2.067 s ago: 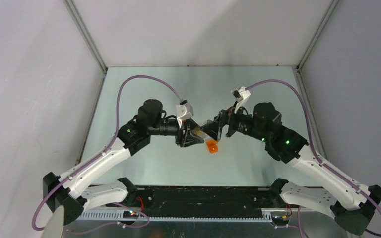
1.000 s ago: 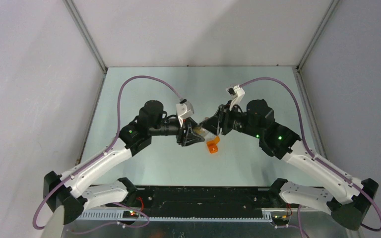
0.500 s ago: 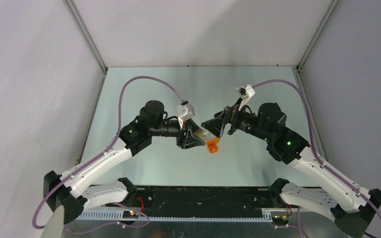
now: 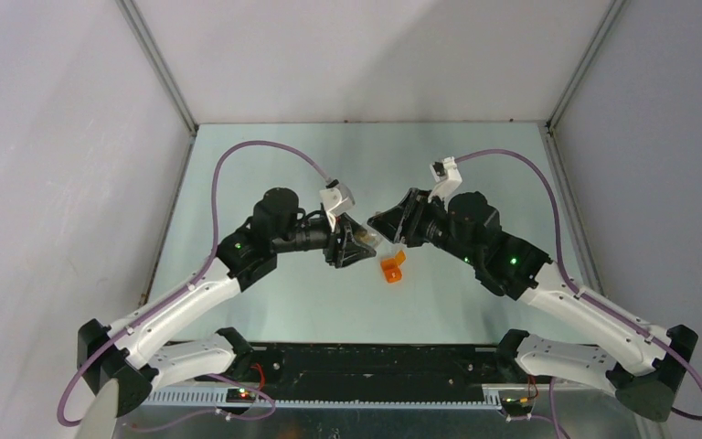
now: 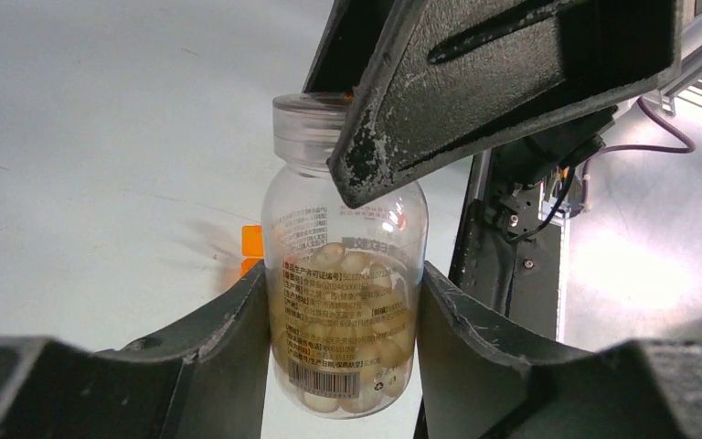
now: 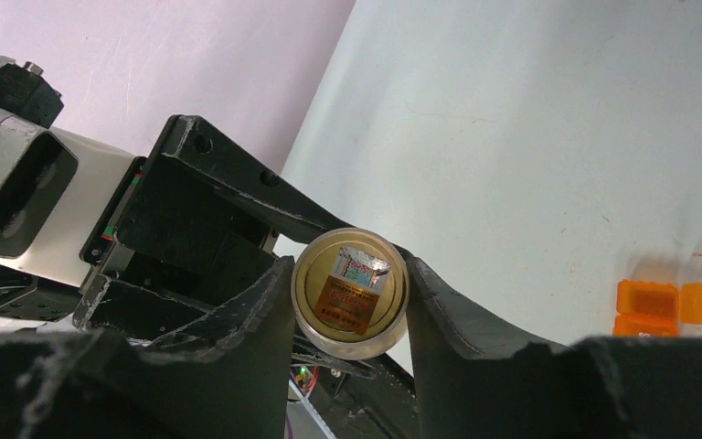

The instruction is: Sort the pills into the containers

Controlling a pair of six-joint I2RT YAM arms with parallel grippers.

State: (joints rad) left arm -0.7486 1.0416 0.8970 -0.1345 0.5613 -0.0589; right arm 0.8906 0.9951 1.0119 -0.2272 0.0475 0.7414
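Observation:
The see-through vial (image 5: 345, 302), printed with a label and barcode, is full of pale round pills (image 5: 352, 265). My left gripper (image 5: 343, 279) is shut on its body and holds it above the table. My right gripper (image 6: 350, 274) is shut on the vial's cap (image 6: 350, 293), which faces that wrist camera end-on with a gold sticker. In the top view the two grippers meet over the table's middle, left gripper (image 4: 356, 245) and right gripper (image 4: 389, 226), with the vial (image 4: 377, 240) between them. The orange box (image 4: 391, 266) lies open on the table just below them, also as the orange box (image 6: 660, 306).
The pale green table (image 4: 274, 165) is walled by white panels at the back and both sides. A black rail with both arm bases (image 4: 375, 366) runs along the near edge. A purple cable (image 4: 265, 146) loops above each arm.
My right gripper drew back to the right, then came in and shut on the cap. The left gripper kept its hold and tipped the vial slightly upward.

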